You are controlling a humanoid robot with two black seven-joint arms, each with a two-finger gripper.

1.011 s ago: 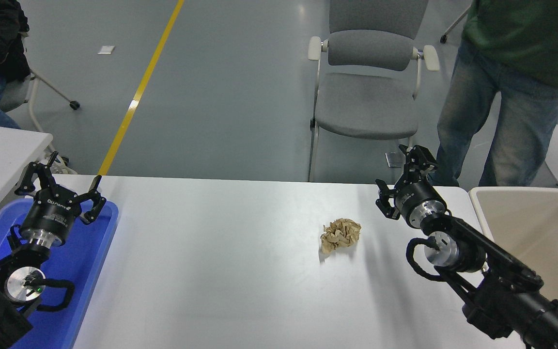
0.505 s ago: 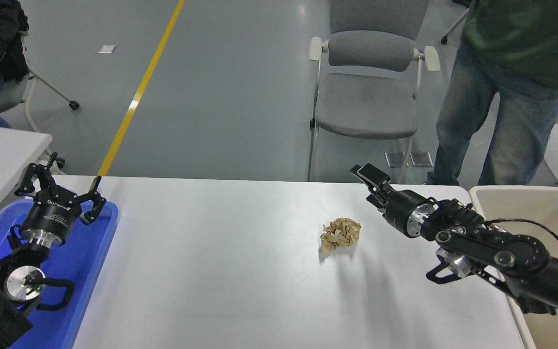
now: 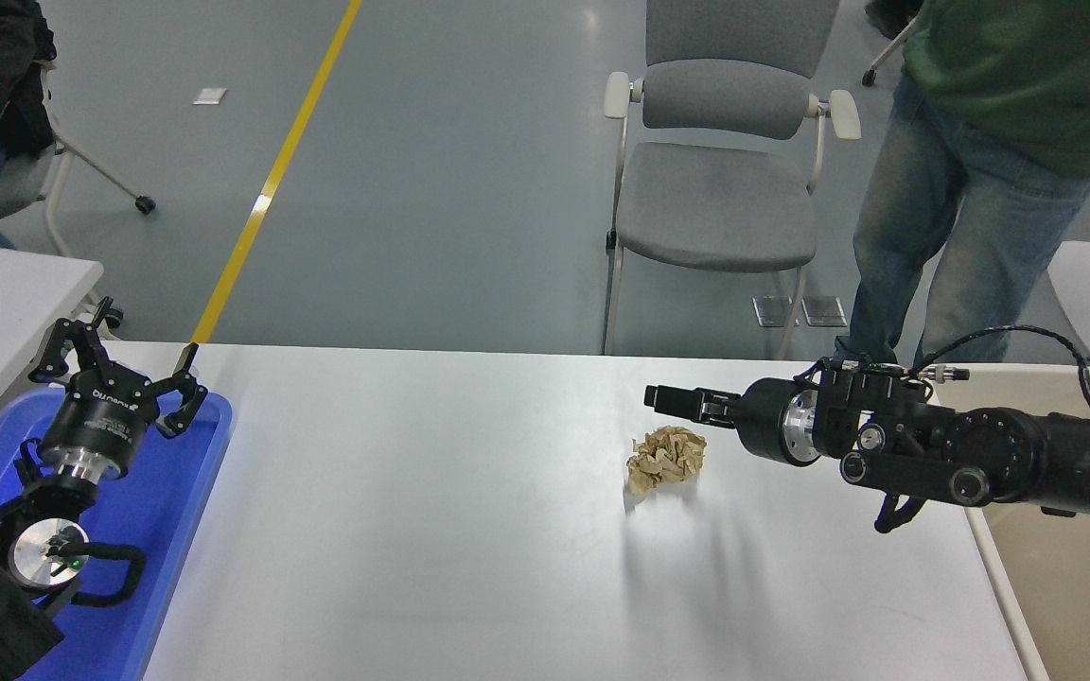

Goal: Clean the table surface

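Tabletop (image 3: 431, 530) beneath right gripper (image 3: 673, 400)

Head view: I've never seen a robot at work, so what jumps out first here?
A crumpled tan paper wad lies alone on the white table surface, right of centre. The right gripper reaches in sideways, just above and beside it. The left gripper sits open over a blue tray at lower left.
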